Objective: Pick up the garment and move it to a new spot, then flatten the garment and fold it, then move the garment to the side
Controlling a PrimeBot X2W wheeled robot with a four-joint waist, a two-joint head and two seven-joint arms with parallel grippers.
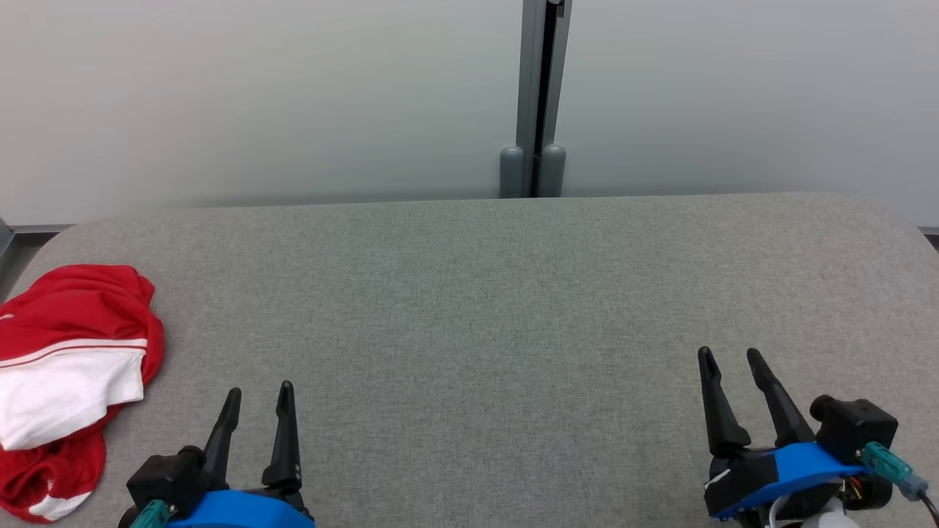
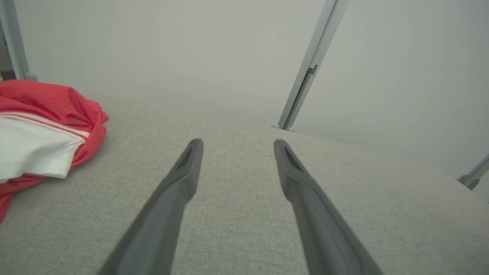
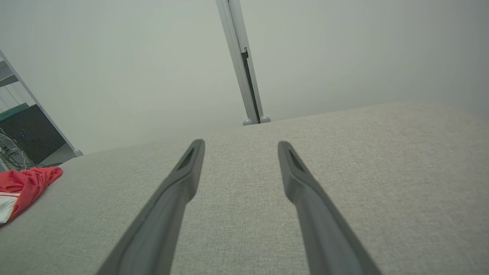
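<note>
Now our left gripper [image 1: 260, 389] and right gripper [image 1: 730, 353] hang open over the table [image 1: 469, 293], with the garment [image 1: 70, 367] at its left end.

From the head we see the red and white garment bunched against the left edge of the grey table, near our left gripper and well apart from our right; both sets of jaws stand wide and hold nothing. The left wrist view brings the garment close, where a white panel edged with 1 thin red stripe lies over the red cloth. The right wrist view puts it small and far to the left, and adds a dark cabinet [image 3: 30, 131] beyond that end of the table. A grey post [image 1: 541, 95] rises behind the table's far edge, between pale wall panels [image 1: 257, 95].
</note>
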